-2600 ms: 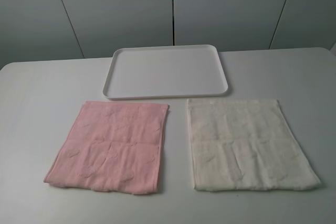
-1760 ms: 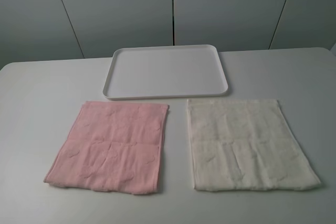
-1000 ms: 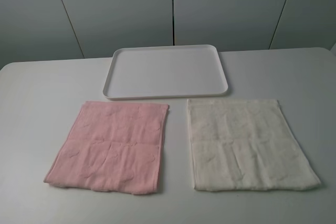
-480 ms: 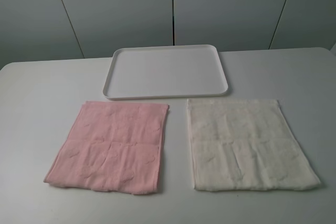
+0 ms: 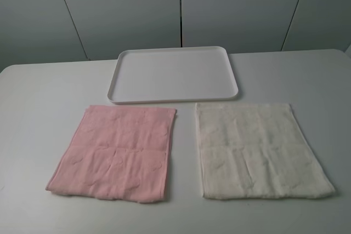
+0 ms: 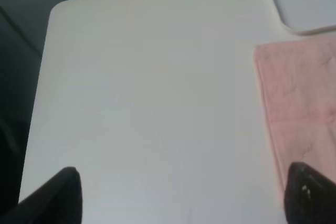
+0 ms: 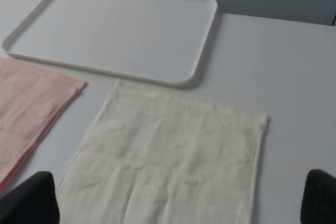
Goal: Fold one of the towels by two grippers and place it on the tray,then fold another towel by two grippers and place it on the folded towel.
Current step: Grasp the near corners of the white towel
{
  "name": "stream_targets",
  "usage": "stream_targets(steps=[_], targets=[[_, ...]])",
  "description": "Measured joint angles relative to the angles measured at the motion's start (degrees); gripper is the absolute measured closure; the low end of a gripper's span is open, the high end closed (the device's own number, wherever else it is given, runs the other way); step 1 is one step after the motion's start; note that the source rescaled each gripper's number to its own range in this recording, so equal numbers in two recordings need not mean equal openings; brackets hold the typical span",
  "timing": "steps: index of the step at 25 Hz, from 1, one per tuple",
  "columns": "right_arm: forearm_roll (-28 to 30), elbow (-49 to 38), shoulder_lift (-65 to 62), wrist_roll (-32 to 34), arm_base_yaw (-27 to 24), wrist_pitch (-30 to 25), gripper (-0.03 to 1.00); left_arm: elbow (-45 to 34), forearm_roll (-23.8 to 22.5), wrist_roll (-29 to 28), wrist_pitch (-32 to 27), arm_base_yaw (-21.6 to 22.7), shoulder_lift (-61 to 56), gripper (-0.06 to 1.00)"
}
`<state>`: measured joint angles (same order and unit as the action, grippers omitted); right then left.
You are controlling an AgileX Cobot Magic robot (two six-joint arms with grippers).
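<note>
A white table (image 5: 38,113) with rounded corners fills the lower view — matte, evenly lit, with only soft shadows. Behind it stands a grey wall (image 5: 126,9) of flat panels, split by thin dark seams (image 5: 180,9) — one upright, the others slanting.

It looks like a robot lab bench: a plain white tabletop (image 5: 44,97) set against smooth grey wall panels (image 5: 126,9) divided by thin dark seams.
</note>
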<state>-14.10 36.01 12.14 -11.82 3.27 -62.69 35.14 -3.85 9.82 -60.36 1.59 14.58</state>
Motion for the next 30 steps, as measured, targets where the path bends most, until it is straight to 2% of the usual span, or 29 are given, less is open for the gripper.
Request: stream_targets(steps=[5,7,9,14,16,18,21,24,30], targets=[[-0.51,3.97,13.48,-4.23,0.00,4.04,-0.03,4.28,3.26,7.30,4.34,0.00,14.94,-0.05],[-2.30,5.74,18.66,-7.18,0.00,5.55,-0.03,6.34,6.10,10.15,6.71,0.00,21.44,-0.05],[-4.65,7.79,25.27,-11.35,0.00,7.19,-0.03,8.62,10.00,13.66,9.01,0.00,27.14,-0.05],[-6.22,12.45,37.85,-22.79,0.00,8.36,-0.03,12.85,22.49,28.01,12.35,-0.14,41.44,-0.05],[-6.45,13.43,42.24,-26.48,0.38,8.36,-0.03,14.46,24.63,31.81,13.01,-2.19,46.44,-0.05],[-6.49,13.51,45.58,-30.66,1.65,8.48,-0.03,15.91,24.62,34.84,13.53,-5.60,51.14,-0.05],[-5.54,13.51,50.13,-35.49,3.62,7.18,-0.03,17.88,19.91,36.19,14.55,-12.79,56.81,-0.05],[-3.45,13.51,53.60,-36.60,4.74,5.75,-0.03,18.72,15.72,36.44,16.47,-20.66,61.48,-0.05],[1.57,13.51,55.92,-39.01,5.22,4.04,-0.03,18.74,12.18,35.84,21.40,-35.34,69.28,-0.05]])
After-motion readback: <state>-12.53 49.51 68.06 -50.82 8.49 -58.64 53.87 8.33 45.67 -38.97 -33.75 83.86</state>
